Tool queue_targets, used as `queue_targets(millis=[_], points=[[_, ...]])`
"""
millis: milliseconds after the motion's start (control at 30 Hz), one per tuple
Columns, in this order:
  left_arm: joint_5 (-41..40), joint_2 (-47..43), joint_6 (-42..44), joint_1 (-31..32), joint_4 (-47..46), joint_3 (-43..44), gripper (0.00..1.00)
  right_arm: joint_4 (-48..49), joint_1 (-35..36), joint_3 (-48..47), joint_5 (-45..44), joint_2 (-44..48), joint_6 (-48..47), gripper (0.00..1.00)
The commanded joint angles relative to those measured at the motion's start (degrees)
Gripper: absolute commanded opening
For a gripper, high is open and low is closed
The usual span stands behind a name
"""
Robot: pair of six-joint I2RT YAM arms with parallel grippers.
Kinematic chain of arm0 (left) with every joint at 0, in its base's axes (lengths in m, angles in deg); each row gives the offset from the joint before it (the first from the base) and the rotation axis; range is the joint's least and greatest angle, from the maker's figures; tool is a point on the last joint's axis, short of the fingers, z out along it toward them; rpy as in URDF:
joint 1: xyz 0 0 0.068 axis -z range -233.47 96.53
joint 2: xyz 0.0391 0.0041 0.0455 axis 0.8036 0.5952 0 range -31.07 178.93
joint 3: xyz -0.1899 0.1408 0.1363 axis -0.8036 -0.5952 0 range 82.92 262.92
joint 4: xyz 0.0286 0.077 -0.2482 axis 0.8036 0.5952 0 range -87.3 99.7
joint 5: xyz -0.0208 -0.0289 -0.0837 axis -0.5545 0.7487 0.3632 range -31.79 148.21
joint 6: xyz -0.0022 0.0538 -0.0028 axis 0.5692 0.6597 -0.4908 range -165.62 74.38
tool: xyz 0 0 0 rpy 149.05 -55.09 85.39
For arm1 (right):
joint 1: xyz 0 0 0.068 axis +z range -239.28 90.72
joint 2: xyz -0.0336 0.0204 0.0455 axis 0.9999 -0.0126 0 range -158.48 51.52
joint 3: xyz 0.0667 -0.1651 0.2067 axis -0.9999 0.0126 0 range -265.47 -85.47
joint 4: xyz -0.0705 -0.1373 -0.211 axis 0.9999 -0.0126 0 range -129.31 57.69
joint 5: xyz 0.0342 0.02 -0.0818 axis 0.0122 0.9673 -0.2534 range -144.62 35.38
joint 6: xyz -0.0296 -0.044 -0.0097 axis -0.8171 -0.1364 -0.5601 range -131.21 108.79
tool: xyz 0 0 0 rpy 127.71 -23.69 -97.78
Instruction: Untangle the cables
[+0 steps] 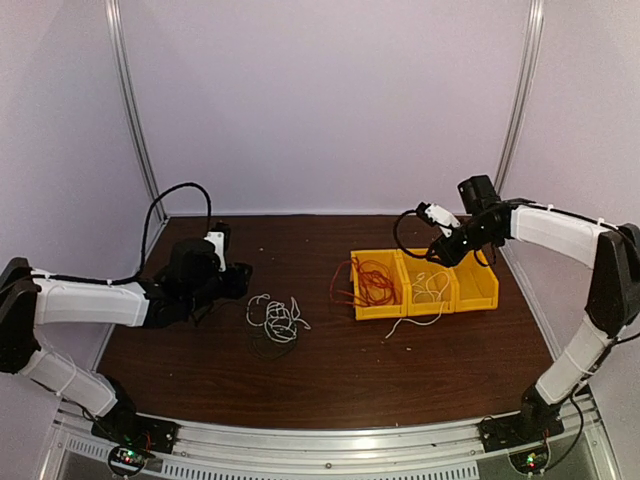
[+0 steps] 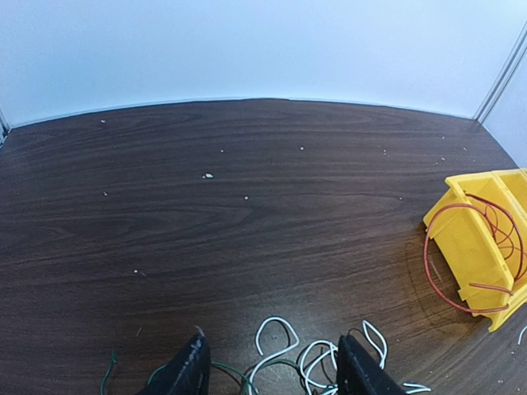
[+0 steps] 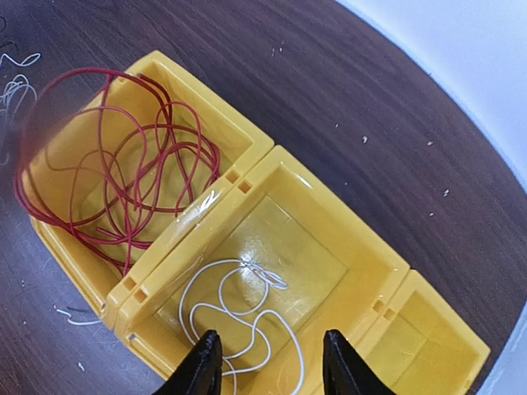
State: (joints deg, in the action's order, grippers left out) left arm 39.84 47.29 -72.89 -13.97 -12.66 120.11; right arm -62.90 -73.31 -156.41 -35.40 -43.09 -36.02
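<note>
A clump of white and dark thin cables (image 1: pixel 272 320) lies on the brown table left of centre. My left gripper (image 1: pixel 238 281) is open just left of it; in the left wrist view (image 2: pixel 272 346) white loops (image 2: pixel 284 329) and a dark green-black wire (image 2: pixel 222 370) lie on the table between and below the fingers. The red cable (image 1: pixel 375 285) sits coiled in the left yellow bin (image 1: pixel 358 312). A white cable (image 3: pixel 247 304) lies in the middle bin (image 3: pixel 325 177), one end trailing over the front onto the table (image 1: pixel 410 322). My right gripper (image 1: pixel 440 252) is open and empty above that bin (image 3: pixel 272 339).
The three yellow bins stand joined in a row right of centre; the right bin (image 1: pixel 478 285) holds nothing. The red cable (image 2: pixel 445 271) bulges over the left bin's outer side. Enclosure walls and metal posts ring the table; a thick black arm cable (image 1: pixel 170 200) arcs at the back left.
</note>
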Motion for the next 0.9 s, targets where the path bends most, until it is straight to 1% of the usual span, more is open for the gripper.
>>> queue_targets(millis=[0, 67, 167, 233, 400, 500, 600, 867], points=[[0.5, 1.35, 0.9, 0.31, -3.77, 0.6, 0.53, -3.37, 1.84, 3.07, 1.02, 7.5, -5.75, 0.41], [0.87, 1.81, 0.75, 0.31, -4.17, 0.6, 0.53, -4.07, 4.53, 6.56, 2.87, 9.1, -11.11, 0.38], [1.59, 2.37, 0.55, 0.31, -4.51, 0.77, 0.53, -3.09, 9.83, 10.54, 0.51, 9.66, -15.26, 0.32], [1.86, 2.49, 0.46, 0.31, -4.44, 0.93, 0.53, -2.01, 12.57, 11.94, -0.39, 9.35, -17.4, 0.3], [2.09, 2.23, 0.31, 0.31, -3.93, 0.74, 0.53, -0.52, 17.85, 12.53, -5.09, 6.87, -24.1, 0.3], [1.97, 1.99, 0.03, 0.31, -3.67, 0.46, 0.53, -0.06, 20.03, 11.87, -8.79, 3.98, -27.47, 0.34], [2.02, 1.79, -0.45, 0.31, -3.63, 0.11, 0.53, 0.83, 21.39, 11.07, -11.66, 1.38, -29.58, 0.35], [1.92, 1.18, -0.79, 0.31, -3.72, -0.89, 0.54, 1.89, 23.21, 10.88, -14.29, -2.49, -33.2, 0.35]])
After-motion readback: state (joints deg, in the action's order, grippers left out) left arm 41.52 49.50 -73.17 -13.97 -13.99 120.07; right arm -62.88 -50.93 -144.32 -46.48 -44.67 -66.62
